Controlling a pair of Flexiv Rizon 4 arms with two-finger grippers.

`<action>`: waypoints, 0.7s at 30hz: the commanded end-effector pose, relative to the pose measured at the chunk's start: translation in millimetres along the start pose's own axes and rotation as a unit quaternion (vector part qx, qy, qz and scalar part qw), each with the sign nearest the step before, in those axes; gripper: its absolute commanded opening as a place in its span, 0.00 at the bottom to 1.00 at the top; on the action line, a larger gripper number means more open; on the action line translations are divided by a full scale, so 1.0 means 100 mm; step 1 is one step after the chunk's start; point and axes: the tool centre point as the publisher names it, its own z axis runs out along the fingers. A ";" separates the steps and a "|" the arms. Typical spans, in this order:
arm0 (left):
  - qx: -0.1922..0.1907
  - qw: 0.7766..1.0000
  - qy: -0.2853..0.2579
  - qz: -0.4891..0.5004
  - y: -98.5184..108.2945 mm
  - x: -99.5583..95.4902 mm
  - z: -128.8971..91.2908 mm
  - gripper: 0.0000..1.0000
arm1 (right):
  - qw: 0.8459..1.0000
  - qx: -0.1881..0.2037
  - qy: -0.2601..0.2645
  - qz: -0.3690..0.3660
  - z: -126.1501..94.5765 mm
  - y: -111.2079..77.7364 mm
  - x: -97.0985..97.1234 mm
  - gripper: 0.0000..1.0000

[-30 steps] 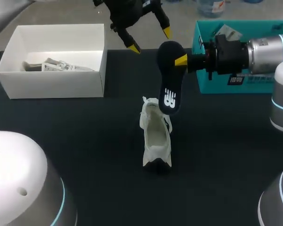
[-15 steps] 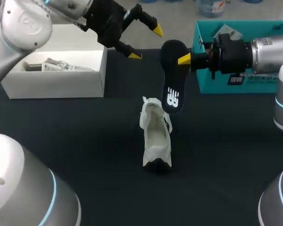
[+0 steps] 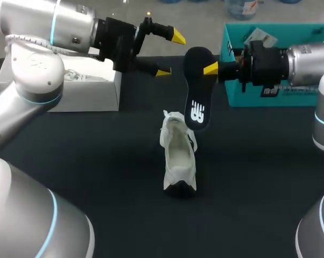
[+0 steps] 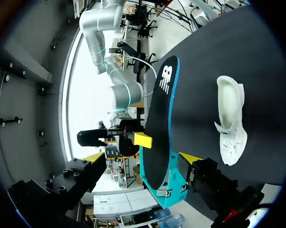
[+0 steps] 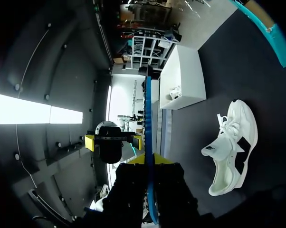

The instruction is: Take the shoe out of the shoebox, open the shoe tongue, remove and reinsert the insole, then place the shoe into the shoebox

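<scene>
A black insole (image 3: 196, 88) hangs toe-up above the table, with my right gripper (image 3: 210, 69) shut on its toe end from the right. In the right wrist view the insole (image 5: 147, 137) is edge-on between my right gripper's (image 5: 151, 160) fingers. Under the insole's heel stands the white shoe (image 3: 178, 153) on the dark table, its tongue pulled open. My left gripper (image 3: 170, 54) is open, just left of the insole's toe, pointing at it and not touching. In the left wrist view the insole (image 4: 158, 128) is ahead of my left gripper (image 4: 142, 157), with the shoe (image 4: 231, 118) beyond.
A white shoebox (image 3: 92, 91) sits at the far left, partly hidden by my left arm, with a second shoe (image 5: 176, 93) inside. A teal box (image 3: 280, 94) stands at the far right behind my right arm.
My left gripper, still open, has turned sideways to face the insole's toe. The right gripper, insole and shoe have barely moved.
</scene>
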 end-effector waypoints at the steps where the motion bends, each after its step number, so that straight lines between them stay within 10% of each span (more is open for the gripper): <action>1: 0.006 0.997 -0.077 0.006 0.07 0.11 0.07 1.00 | 1.000 -0.005 -0.002 0.000 -0.01 -0.03 0.03 0.00; 21: -0.016 0.981 -0.188 0.053 0.04 0.19 0.35 0.96 | 1.000 0.013 0.025 0.005 0.13 0.06 0.15 0.00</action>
